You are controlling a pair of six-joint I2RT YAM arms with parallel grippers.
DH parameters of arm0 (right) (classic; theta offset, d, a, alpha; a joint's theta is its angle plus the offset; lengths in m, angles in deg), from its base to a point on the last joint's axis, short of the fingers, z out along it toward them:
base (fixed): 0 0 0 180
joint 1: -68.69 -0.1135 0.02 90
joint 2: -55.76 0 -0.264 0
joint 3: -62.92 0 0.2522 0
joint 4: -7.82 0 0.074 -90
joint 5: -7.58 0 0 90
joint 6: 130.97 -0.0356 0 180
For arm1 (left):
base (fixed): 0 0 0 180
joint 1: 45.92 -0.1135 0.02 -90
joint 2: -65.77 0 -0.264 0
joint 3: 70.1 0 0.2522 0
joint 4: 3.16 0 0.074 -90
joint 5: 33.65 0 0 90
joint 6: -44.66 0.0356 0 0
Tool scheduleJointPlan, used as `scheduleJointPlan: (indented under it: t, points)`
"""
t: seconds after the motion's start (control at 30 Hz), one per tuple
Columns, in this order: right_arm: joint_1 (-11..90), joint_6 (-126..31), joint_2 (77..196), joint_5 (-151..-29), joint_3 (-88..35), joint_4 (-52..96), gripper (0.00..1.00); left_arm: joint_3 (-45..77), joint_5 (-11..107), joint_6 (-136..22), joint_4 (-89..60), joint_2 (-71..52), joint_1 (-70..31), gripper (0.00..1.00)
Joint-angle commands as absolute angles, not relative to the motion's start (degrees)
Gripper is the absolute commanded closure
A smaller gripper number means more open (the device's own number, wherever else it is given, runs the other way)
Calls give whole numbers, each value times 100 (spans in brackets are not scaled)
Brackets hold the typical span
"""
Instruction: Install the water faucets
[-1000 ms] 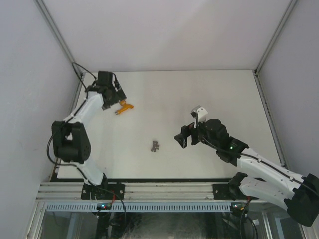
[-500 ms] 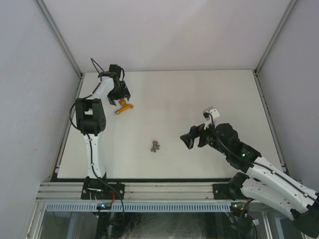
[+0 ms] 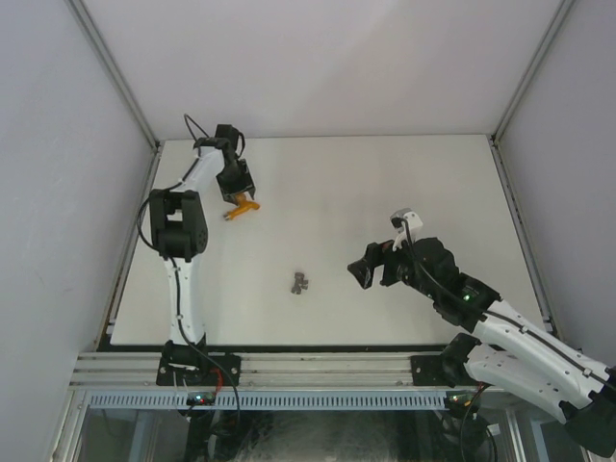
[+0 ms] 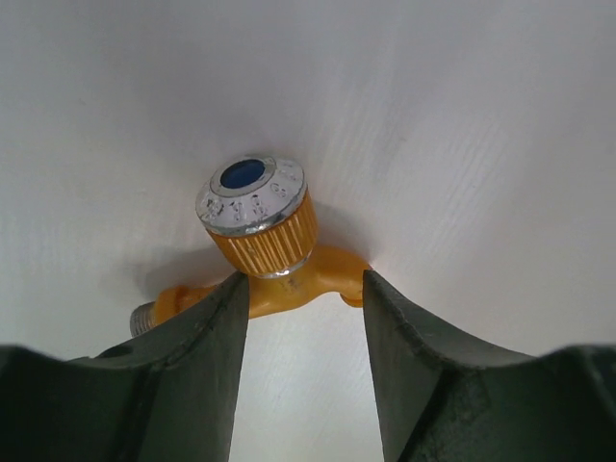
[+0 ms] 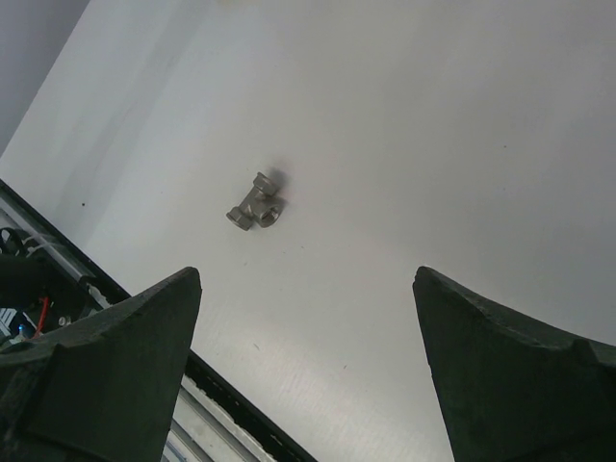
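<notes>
Orange tap body point(image 3: 241, 205), with its angled spout, lay on the white worktop point(image 3: 385, 173) in the far-left part, well apart from the small grey metal fitting point(image 3: 300, 282), which sat nearer the middle and toward the near edge. The step in hand looked like the pick-up of the tap. The left gripper point(image 3: 236, 189) was down over it, and in the left wrist view its two dark fingers point(image 4: 207, 356) stood one on each side of the tap's lower body, close against it. Whether they already pinched it could not be told.

The right gripper point(image 3: 361, 270) hung above the worktop to the right of the grey fitting, its jaws wide apart with nothing between them, and the fitting showed small and untouched in its wrist view.

The next move probably called for a firm, centred hold on the tap before any lift, since the rounded body could roll or twist between the fingers.

Seen close, the tap point(image 4: 279, 260) had a knurled orange collar topped by a silver ring with raised lettering and a blue centre spot. A short threaded stub poked out on the left.
</notes>
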State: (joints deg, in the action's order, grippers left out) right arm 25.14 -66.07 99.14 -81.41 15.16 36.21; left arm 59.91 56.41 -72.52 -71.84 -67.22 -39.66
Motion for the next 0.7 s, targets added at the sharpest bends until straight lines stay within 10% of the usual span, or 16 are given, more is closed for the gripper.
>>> scheduleJointPlan:
  t: [0.0, 0.67]
  points:
    - [2475, -6938, 9879, -8046, 1486, 3627, 9, 6354, 5331, -7013, -7295, -6651, -3638, 46]
    - [2474, -7159, 9432, -7885, 1482, 4017, 10, 6738, 5468, -6644, -7998, -7060, -3619, 44]
